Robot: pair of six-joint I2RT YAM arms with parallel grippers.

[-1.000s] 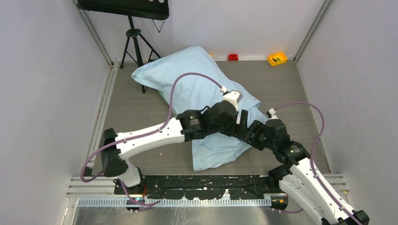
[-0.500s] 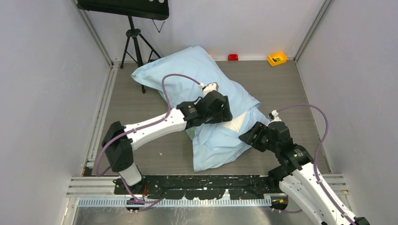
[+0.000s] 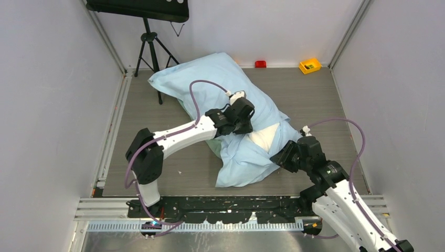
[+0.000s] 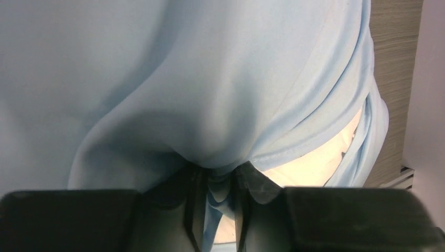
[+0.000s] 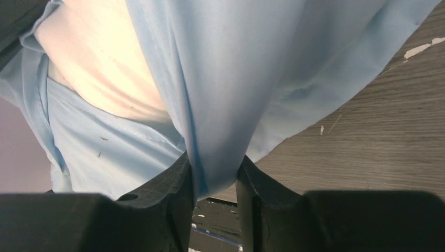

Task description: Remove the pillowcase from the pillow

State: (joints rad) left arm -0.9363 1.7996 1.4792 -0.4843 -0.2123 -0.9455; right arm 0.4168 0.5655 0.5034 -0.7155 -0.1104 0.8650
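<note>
the pillowcase (image 3: 220,79) lies diagonally on the table (image 3: 325,94), with the white pillow (image 3: 262,137) bared at its open mouth. the left gripper (image 4: 218,178) is clenched on a fabric fold, the right gripper (image 5: 212,184) on the hem. i would pull the grips apart evenly, pinching cloth only. only the wrist views show these grips; only the overhead shows the full layout.
</note>
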